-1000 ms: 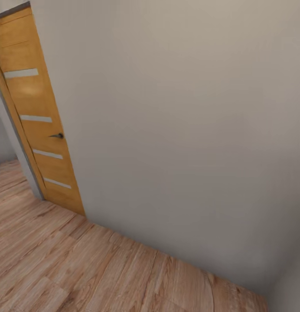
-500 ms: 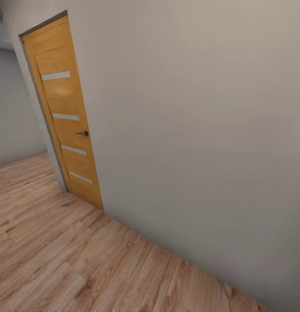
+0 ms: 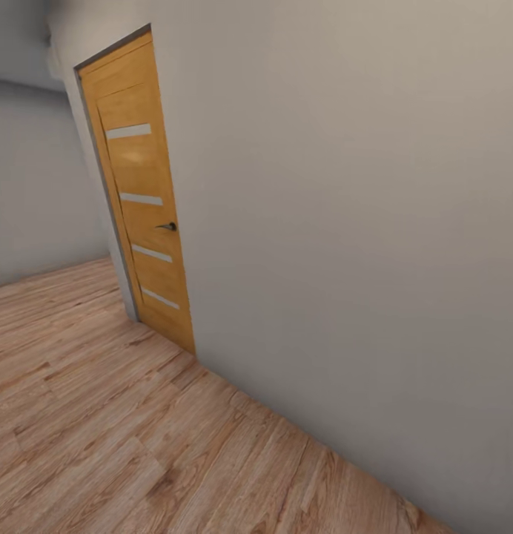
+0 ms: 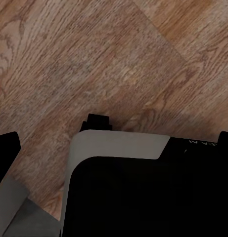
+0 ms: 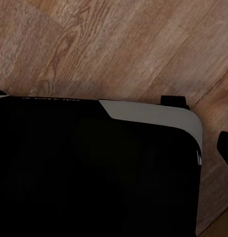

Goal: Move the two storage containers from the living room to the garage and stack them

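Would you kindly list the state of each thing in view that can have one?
Wooden door: closed, flush in its frame.
Door handle: level, not pressed down.
Wood plank floor: bare where it shows.
Robot base: resting on the plank floor.

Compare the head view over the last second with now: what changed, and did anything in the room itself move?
The whole picture shifted, so the camera turned, not the room. The wooden door slid rightward in the head view, and more of the hallway and wood plank floor opened up at the left. The door stays closed in the grey wall, its handle unchanged. Nothing was taken hold of or let go.
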{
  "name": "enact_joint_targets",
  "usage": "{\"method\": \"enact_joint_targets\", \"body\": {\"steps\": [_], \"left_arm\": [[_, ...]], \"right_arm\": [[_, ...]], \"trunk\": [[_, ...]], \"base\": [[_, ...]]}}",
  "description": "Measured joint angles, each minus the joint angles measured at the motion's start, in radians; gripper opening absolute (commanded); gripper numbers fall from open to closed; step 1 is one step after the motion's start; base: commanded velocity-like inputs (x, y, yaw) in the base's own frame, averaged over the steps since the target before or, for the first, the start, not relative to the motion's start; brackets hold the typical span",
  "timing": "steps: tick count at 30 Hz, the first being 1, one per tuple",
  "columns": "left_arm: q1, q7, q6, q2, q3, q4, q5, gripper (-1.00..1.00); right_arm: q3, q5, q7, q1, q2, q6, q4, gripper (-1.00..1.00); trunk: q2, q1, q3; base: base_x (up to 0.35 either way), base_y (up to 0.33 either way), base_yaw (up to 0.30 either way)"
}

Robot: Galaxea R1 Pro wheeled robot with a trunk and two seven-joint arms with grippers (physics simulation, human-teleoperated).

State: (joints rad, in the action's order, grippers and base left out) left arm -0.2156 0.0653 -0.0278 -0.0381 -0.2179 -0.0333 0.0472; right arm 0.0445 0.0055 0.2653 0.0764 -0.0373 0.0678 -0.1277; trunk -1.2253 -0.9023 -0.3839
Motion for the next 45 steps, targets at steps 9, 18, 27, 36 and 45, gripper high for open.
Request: {"method": "enact_joint_targets", "body": {"steps": [9, 18, 27, 36, 45], "left_arm": [[0.000, 0.000, 0.000, 0.000, 0.000, 0.000, 0.000, 1.00], [0.000, 0.000, 0.000, 0.000, 0.000, 0.000, 0.000, 1.00], [0.000, 0.000, 0.000, 0.000, 0.000, 0.000, 0.000, 1.00], [0.000, 0.000, 0.000, 0.000, 0.000, 0.000, 0.000, 1.00], [0.000, 0.000, 0.000, 0.000, 0.000, 0.000, 0.000, 1.00]], "right_arm": [[0.000, 0.000, 0.000, 0.000, 0.000, 0.000, 0.000, 1.00], [0.000, 0.000, 0.000, 0.000, 0.000, 0.000, 0.000, 1.00], [0.000, 0.000, 0.000, 0.000, 0.001, 0.000, 0.000, 1.00], [0.000, 0.000, 0.000, 0.000, 0.001, 0.001, 0.000, 1.00], [0.000, 0.000, 0.000, 0.000, 0.001, 0.001, 0.000, 1.00]], "trunk": [[0.000, 0.000, 0.000], [0.000, 0.000, 0.000], [0.000, 0.001, 0.000], [0.000, 0.001, 0.000], [0.000, 0.001, 0.000]], "base": [[0.000, 0.000, 0.011], [0.030, 0.005, 0.001], [0.285, 0.074, 0.027], [0.331, 0.094, 0.205], [0.334, 0.095, 0.284]]}}
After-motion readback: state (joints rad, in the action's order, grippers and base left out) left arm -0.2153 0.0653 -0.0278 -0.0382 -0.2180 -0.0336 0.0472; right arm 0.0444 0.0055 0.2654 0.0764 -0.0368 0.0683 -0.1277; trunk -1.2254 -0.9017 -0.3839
